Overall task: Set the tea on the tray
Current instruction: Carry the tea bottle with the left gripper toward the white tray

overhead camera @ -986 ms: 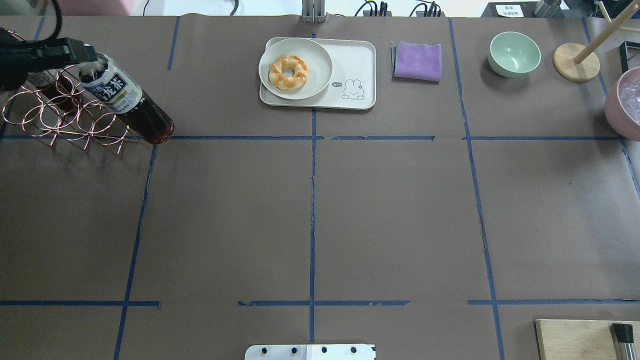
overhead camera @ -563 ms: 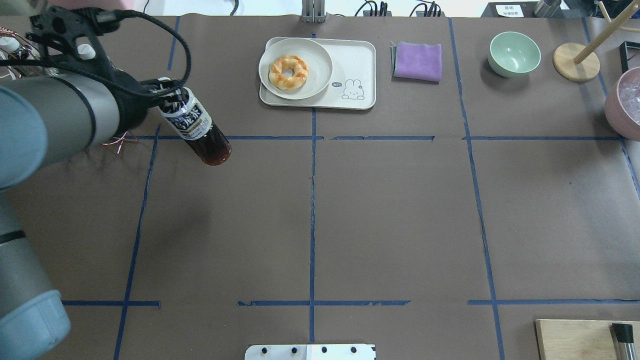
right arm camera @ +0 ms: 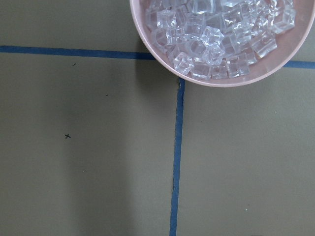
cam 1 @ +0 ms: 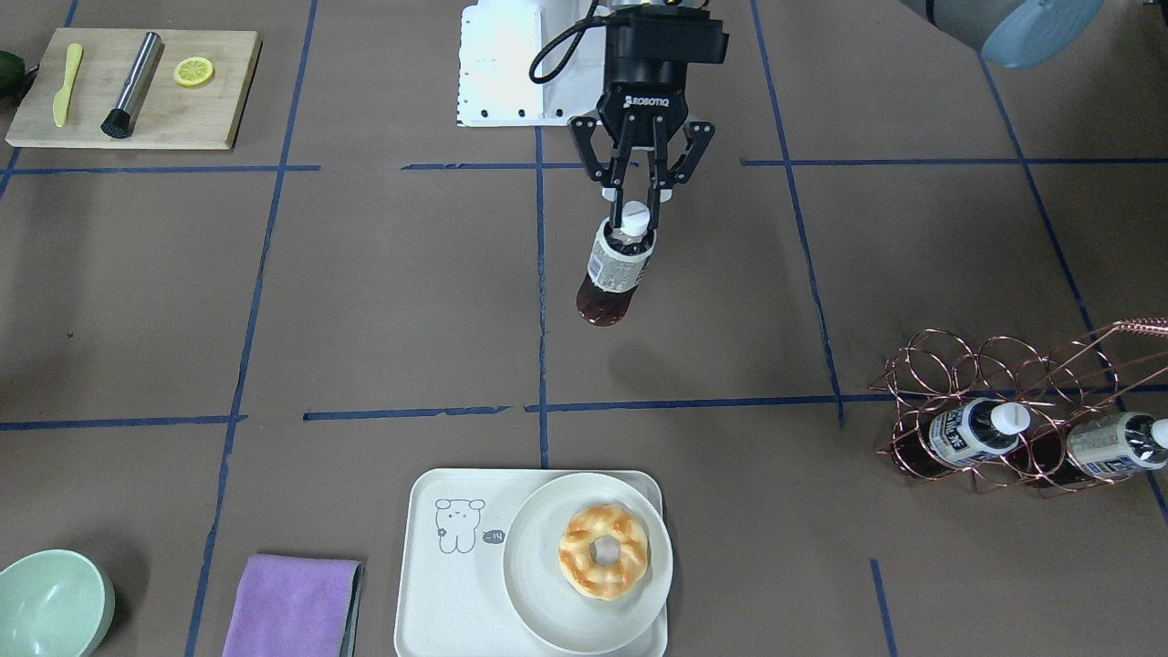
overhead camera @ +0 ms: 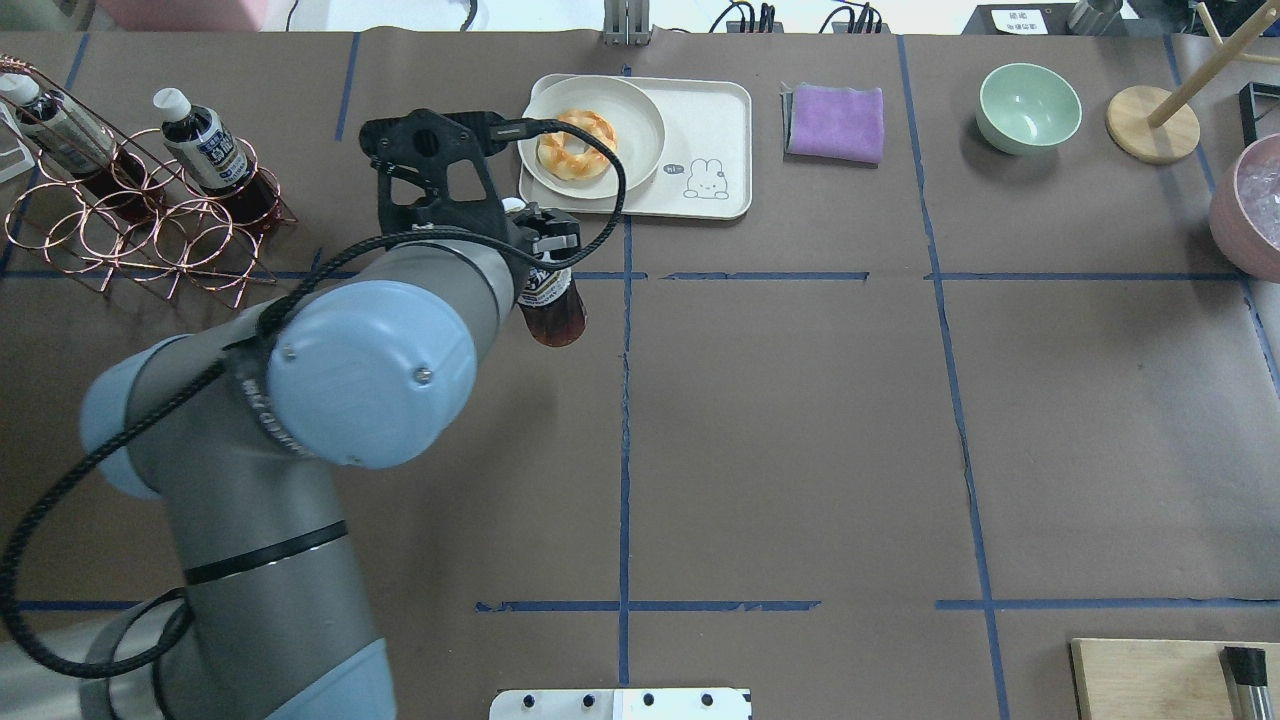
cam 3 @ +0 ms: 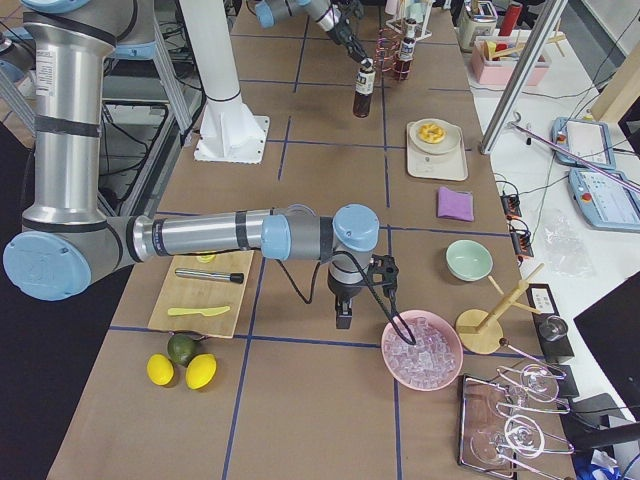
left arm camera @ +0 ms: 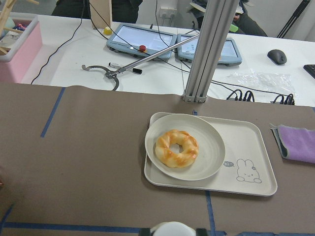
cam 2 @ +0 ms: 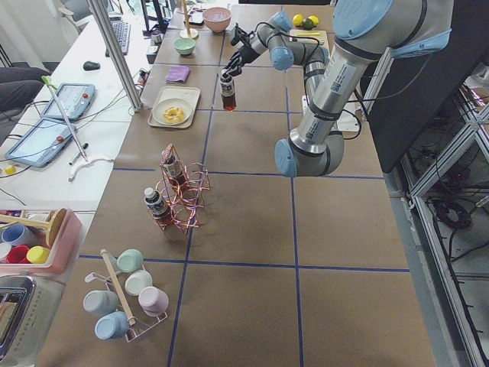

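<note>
Brown table [cam 1: 383,292] lies below the left gripper [cam 1: 636,205], clamped on the tea [cam 1: 616,269] at its cap so it hangs upright for transfer to the half-bare tray [cam 1: 456,593] ahead.

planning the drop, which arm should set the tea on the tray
Left. The left gripper holds the tea by its cap, hanging near the tray; the right gripper is far off beside the ice bowl.

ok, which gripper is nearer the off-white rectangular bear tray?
Left. The left gripper, shut on the small clear tea bottle, hangs just short of the tray; the right gripper is far off, beside the pink bowl of ice.
</note>
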Robot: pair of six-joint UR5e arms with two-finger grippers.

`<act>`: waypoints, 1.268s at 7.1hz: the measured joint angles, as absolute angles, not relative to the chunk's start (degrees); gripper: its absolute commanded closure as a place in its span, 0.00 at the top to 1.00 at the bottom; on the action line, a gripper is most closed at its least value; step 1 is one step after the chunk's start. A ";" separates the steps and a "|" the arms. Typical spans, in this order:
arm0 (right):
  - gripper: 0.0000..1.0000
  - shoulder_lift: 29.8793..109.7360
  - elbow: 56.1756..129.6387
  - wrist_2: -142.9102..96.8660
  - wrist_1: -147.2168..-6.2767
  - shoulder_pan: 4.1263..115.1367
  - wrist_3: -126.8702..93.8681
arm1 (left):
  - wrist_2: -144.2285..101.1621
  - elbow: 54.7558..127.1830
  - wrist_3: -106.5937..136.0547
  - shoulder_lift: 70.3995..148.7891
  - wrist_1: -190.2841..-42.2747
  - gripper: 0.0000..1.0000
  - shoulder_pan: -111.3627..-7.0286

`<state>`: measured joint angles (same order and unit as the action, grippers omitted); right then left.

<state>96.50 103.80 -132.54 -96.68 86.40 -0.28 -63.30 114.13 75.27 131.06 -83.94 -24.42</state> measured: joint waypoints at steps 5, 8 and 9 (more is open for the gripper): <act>1.00 96.50 103.96 -132.62 -96.68 86.40 -0.44 | -57.01 95.95 78.90 140.78 -86.84 0.19 -21.78; 1.00 96.50 103.97 -132.61 -96.68 86.40 -0.44 | -56.88 94.80 78.88 140.89 -87.77 0.90 -21.31; 1.00 96.50 103.97 -132.57 -96.68 86.40 -0.44 | -56.90 94.80 78.73 140.87 -87.82 1.00 -21.29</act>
<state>96.50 103.97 -132.57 -96.68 86.40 -0.44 -56.90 94.80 78.73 140.87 -87.82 -21.29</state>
